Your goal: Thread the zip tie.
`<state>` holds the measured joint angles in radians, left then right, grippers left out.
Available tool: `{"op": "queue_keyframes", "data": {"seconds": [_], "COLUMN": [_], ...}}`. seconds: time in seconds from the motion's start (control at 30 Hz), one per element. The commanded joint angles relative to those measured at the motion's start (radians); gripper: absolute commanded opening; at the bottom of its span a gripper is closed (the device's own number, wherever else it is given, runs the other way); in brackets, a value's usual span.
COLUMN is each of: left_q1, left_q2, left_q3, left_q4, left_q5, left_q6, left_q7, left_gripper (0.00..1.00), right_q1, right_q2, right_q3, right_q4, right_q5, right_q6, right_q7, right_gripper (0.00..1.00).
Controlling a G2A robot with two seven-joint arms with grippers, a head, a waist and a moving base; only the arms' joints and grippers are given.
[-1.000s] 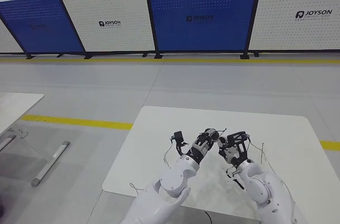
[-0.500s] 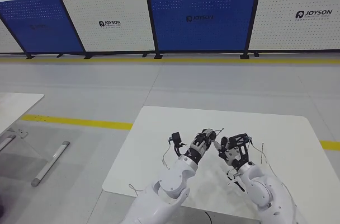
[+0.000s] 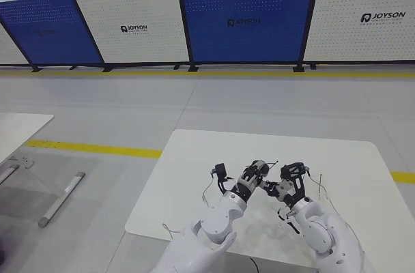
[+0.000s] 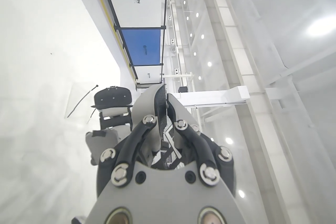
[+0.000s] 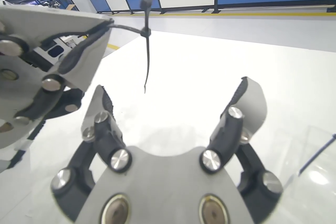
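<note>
My left pincer is clamped on the zip tie, holding it up over the smooth white table. A thin black strap runs out to a small blocky head, and from there a limp, slightly curved length dangles down. My right pincer is spread wide just below that tip. My call is to catch the strap low between the ribbed pads, pull straight through the head and hold the left steady.

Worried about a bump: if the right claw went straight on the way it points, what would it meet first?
Probably the dangling tail of the zip tie, held by the left claw; it hangs off the open right claw's centre line, depth unclear.
</note>
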<state>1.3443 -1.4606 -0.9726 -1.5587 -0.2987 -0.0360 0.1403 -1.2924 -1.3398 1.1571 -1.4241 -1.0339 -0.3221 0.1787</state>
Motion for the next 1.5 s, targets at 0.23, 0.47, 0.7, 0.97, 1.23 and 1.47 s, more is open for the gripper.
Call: {"op": "queue_keyframes", "data": {"seconds": [0.23, 0.47, 0.7, 0.97, 1.23, 1.47], "left_q1": [-0.01, -0.013, -0.013, -0.009, -0.005, -0.006], "left_q2": [-0.004, -0.006, -0.008, -0.01, -0.011, -0.013], "left_q3": [0.005, 0.007, 0.006, 0.004, 0.001, -0.002], "left_q4": [0.012, 0.012, 0.011, 0.002, 0.0, 0.005], "left_q5": [0.004, 0.009, 0.012, 0.021, 0.021, 0.019], "left_q6": [0.003, 0.006, 0.008, -0.023, -0.025, -0.028], "left_q7": [0.007, 0.009, 0.008, 0.017, 0.017, 0.019], "left_gripper": [0.0, 0.0, 0.0, 0.0, 0.0, 0.0], "right_q1": [0.0, 0.004, 0.006, 0.012, 0.021, 0.014], "right_q2": [0.003, 0.004, 0.006, 0.006, 0.005, 0.008], "right_q3": [-0.002, -0.004, -0.007, -0.015, -0.025, -0.023], "right_q4": [-0.007, -0.005, -0.003, 0.008, 0.021, 0.014], "right_q5": [-0.002, 0.0, -0.001, -0.001, 0.011, 0.002], "right_q6": [0.002, 0.002, 0.003, 0.002, -0.004, 0.006], "right_q7": [-0.002, 0.003, 0.0, 0.006, 0.003, -0.006], "right_gripper": [0.0, 0.0, 0.0, 0.0, 0.0, 0.0]}}
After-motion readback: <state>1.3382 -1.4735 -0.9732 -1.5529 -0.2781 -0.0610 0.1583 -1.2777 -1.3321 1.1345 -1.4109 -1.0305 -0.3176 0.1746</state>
